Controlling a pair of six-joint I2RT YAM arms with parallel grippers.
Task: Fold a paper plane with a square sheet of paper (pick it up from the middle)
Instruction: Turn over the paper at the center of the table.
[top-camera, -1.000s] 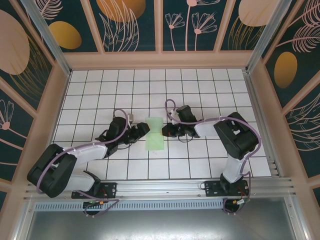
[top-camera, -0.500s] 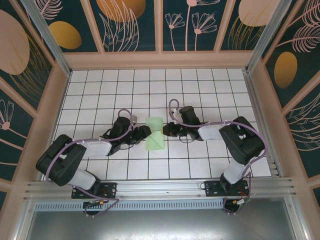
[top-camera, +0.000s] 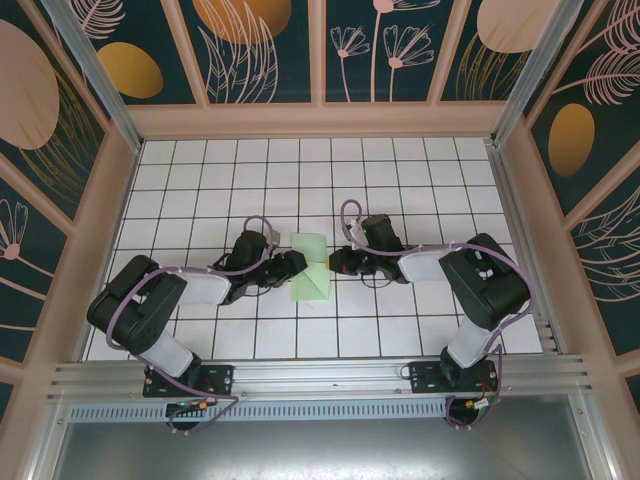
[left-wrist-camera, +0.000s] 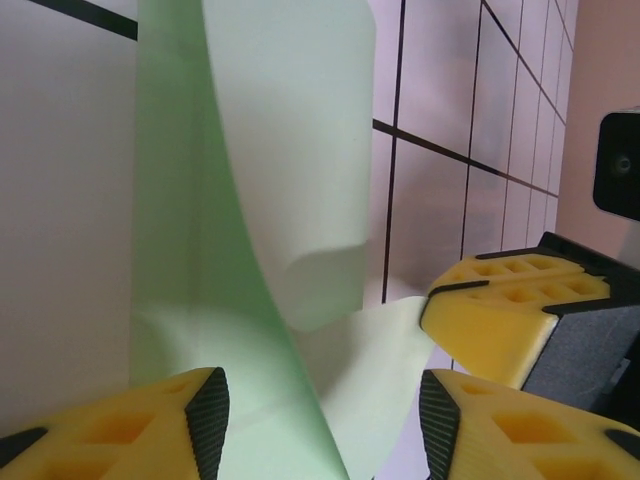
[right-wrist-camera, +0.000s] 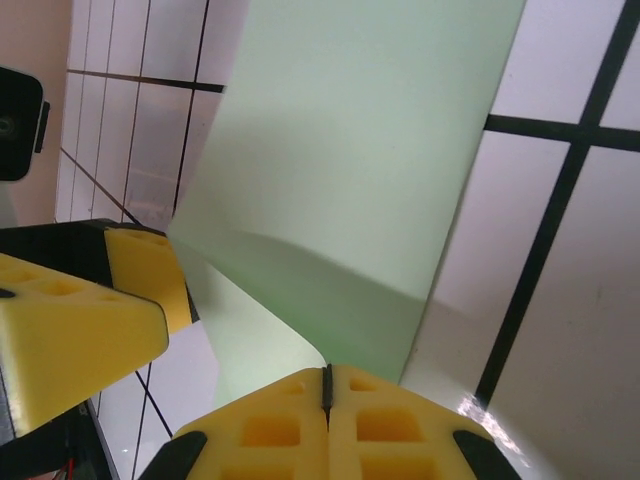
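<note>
Top external: square sheet of paper (top-camera: 312, 275) more buckled; right hand (top-camera: 332, 265) pinching edge, left hand (top-camera: 297, 264) released.

One square sheet of paper (top-camera: 312, 270), pale mint green, was on the one white-tiled table (top-camera: 400, 170). Two robot arms were at work, the left arm (top-camera: 185, 288) and the right arm (top-camera: 455, 265). They carried two grippers, the left gripper (top-camera: 294, 266) and the right gripper (top-camera: 333, 262). Each had two yellow fingers (left-wrist-camera: 110, 430), four in all. Two purple cables (top-camera: 342, 215) were counted, one per arm.
</note>
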